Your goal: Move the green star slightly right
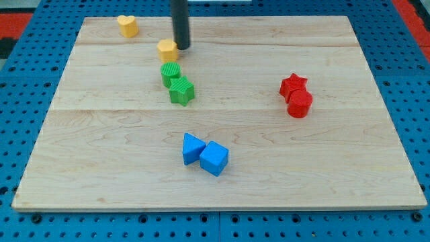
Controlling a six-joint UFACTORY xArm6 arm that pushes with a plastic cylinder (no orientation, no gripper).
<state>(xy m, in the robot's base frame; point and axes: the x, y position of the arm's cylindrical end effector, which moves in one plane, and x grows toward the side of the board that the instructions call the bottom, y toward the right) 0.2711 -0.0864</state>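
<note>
Our tip (181, 47) sits far of the green star (181, 91), touching a yellow block (167, 50); we carry no jaws.

Robotics lab bench setup: pale wooden plank board desk (269, 154) on blue perforated metal pegboard base (403, 74), red patches at 11 and 1 o'clock corners; small coloured plastic test blocks scattered on top.

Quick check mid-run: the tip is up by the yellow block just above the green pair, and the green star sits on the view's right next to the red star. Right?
Not quite. The green star sits left of centre, touching the green cylinder, far from the red star. The camera view shows it. The rest holds: my tip is beside the yellow block just above the green pair.
</note>
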